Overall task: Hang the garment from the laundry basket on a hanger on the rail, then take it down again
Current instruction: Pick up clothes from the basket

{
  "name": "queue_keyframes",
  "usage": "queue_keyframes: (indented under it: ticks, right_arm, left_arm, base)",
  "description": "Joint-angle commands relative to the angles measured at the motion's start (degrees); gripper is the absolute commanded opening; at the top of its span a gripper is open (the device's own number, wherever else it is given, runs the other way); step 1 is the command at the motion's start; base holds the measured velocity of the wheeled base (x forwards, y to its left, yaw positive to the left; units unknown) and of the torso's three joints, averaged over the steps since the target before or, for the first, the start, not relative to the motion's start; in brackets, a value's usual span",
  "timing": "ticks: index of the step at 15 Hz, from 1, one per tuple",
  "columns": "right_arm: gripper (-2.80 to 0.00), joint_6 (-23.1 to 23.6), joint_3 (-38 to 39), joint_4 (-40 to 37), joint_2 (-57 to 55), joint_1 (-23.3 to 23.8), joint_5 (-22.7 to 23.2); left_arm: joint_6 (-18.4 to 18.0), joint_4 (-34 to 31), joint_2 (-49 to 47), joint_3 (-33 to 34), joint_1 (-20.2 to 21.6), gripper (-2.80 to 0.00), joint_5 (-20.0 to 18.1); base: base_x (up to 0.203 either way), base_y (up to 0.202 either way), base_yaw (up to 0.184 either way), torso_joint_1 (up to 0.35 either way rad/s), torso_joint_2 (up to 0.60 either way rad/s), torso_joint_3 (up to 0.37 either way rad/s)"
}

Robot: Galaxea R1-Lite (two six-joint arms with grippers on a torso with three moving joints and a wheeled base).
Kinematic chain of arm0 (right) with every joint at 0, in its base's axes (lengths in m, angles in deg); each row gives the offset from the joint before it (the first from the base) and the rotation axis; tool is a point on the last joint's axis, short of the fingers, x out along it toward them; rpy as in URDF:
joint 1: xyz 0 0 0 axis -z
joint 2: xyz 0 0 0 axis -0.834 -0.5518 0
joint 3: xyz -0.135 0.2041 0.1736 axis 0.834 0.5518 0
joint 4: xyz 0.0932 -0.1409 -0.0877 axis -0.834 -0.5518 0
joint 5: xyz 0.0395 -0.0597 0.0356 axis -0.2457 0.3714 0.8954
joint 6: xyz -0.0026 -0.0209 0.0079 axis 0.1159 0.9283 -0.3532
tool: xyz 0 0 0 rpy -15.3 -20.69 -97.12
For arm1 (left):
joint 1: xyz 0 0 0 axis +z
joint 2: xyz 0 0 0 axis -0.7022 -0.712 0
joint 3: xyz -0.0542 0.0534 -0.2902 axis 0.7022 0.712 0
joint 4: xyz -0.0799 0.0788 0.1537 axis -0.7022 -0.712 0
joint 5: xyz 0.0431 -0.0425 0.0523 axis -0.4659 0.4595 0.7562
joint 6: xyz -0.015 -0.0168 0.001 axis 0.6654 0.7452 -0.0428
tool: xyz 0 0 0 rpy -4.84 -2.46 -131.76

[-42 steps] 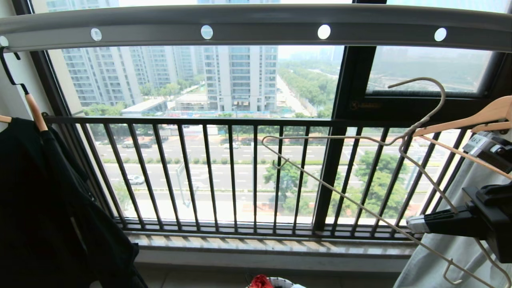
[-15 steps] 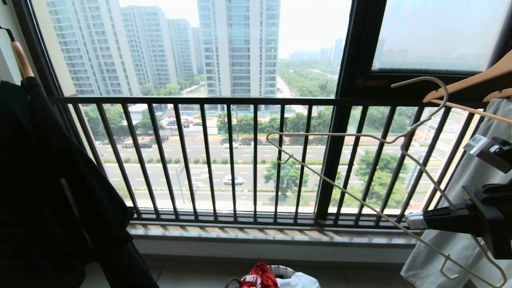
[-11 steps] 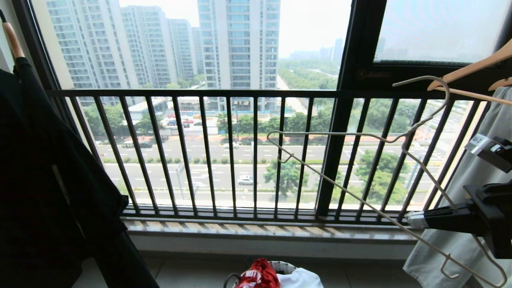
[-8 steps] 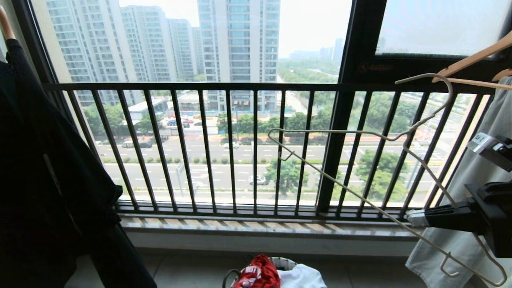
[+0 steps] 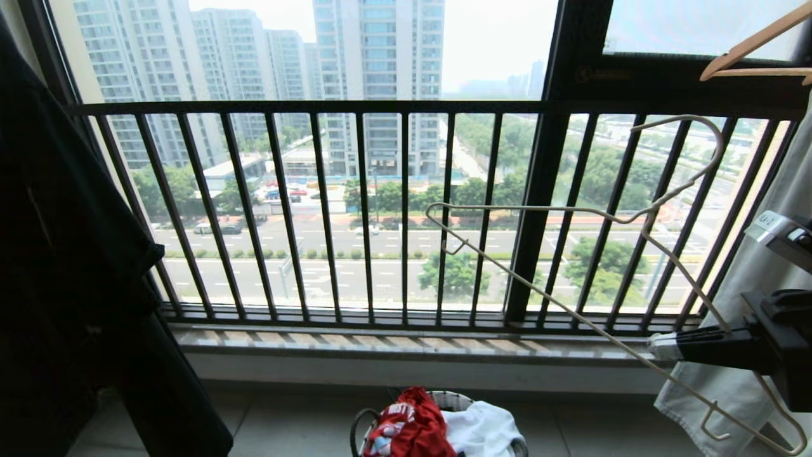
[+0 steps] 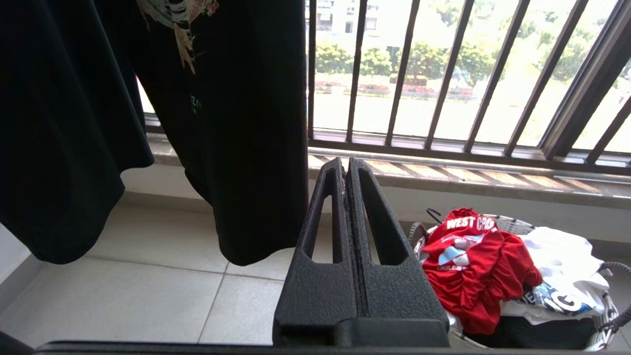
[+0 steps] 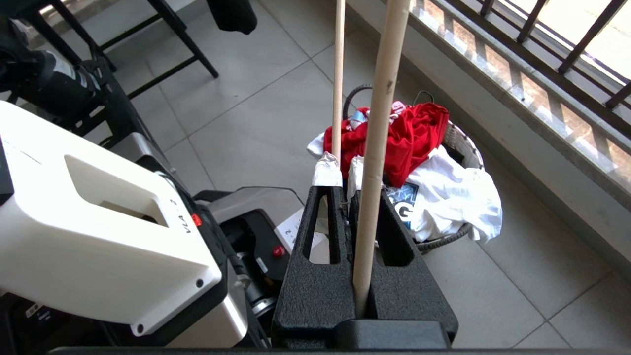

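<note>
R gripper (image 5: 660, 348) is pinched on the hanger's (image 5: 571, 219) wire, hook rising above it, w/ the window railing (image 5: 406, 209) just beyond. L gripper (image 6: 345, 170) has both fingers pressed together, holding nothing. Below & ahead of both: the garment (image 6: 473, 266), crumpled in the laundry basket (image 6: 604, 315) beside a white garment (image 6: 562, 256). Black T-shirt (image 6: 231, 123) hangs near L gripper.

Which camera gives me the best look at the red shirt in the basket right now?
The left wrist view: the garment lies heaped in the laundry basket with its WEST COAST lettering readable. The head view catches only its top at the frame's bottom edge. In the right wrist view, the hanger crosses it.
</note>
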Motion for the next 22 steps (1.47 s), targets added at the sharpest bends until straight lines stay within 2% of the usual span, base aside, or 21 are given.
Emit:
queue_keyframes:
  ticks: [1,8,22]
  right_arm:
    - [-2.80,0.20,0.16,-0.17,0.16,-0.01,0.32]
    - [-2.80,0.10,1.57,2.29,0.19,0.04,0.36]
    - [-2.80,0.19,2.94,2.66,0.16,-0.01,0.59]
  left_arm:
    - [0.06,0.01,-0.05,0.02,-0.02,-2.80,0.05]
    - [0.06,0.01,-0.06,0.02,-0.02,-2.80,0.05]
    - [0.06,0.01,-0.06,-0.04,-0.02,-2.80,0.05]
  base:
    - [0.000,0.000,0.000,-0.198,0.50,0.309]
    - [0.000,0.000,0.000,-0.139,0.42,0.278]
    - [0.000,0.000,0.000,-0.005,0.02,0.012]
